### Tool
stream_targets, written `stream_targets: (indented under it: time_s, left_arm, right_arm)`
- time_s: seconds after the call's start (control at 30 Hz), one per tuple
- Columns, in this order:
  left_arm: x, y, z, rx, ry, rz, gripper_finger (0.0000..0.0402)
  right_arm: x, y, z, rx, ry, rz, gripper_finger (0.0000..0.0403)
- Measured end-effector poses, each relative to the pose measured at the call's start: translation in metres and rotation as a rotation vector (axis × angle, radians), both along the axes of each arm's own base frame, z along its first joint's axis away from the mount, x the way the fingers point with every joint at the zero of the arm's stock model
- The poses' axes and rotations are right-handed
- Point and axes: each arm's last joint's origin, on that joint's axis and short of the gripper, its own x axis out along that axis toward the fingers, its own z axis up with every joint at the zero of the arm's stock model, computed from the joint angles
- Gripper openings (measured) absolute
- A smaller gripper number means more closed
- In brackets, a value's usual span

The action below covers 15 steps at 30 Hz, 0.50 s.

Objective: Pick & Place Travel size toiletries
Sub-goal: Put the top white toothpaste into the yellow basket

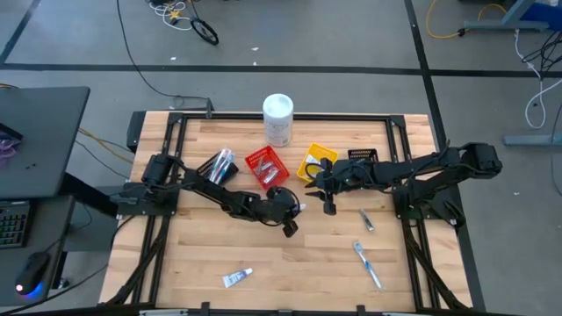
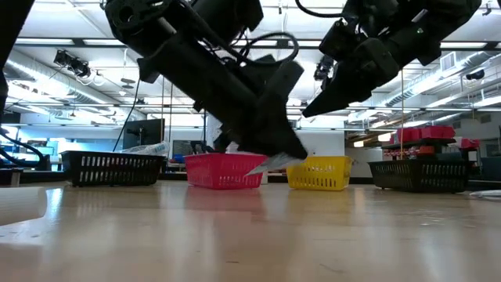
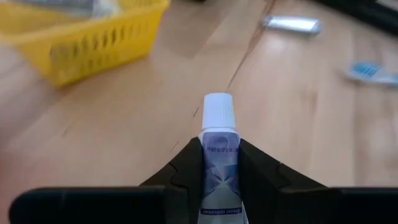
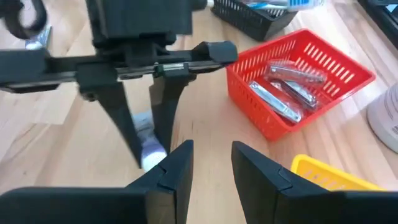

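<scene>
A small white-blue toothpaste tube sits between the fingers of my left gripper, which is shut on it at mid-table. My right gripper hovers open just to the right of it, holding nothing. Lying flat on the table are another toothpaste tube at the near left, a toothbrush at the near right and a silvery nail clipper beside it. My left gripper pinches the tube's body between its two fingers, with the tube lying along them. Its white cap sticks out past the fingertips. The fingers slant down from the table's left. In the low view the tube hangs clear of the table.
Behind the grippers stand a red bin with silvery nail clippers, a yellow bin and a black bin. Another black bin holds items at the far left. A tall white canister stands at the far edge.
</scene>
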Motion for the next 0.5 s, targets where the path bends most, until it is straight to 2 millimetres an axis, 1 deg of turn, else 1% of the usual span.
stream_targets:
  time_s: [0.13, 0.23, 0.3, 0.5]
  left_arm:
    - [0.004, -0.001, 0.006, 0.016, -0.066, -0.033, 0.0090]
    - [0.004, -0.001, 0.014, 0.034, -0.079, -0.049, 0.0090]
    - [0.002, -0.001, 0.022, 0.054, -0.083, -0.060, 0.0090]
    - [-0.008, 0.001, 0.057, 0.122, -0.088, -0.108, 0.0089]
  right_arm:
    - [0.002, 0.000, 0.003, 0.002, -0.041, -0.002, 0.0119]
    - [0.004, 0.001, 0.006, 0.009, -0.076, -0.002, 0.0119]
    - [0.005, 0.002, 0.007, 0.015, -0.089, 0.013, 0.0119]
    - [0.006, 0.009, 0.011, 0.063, -0.125, 0.103, 0.0119]
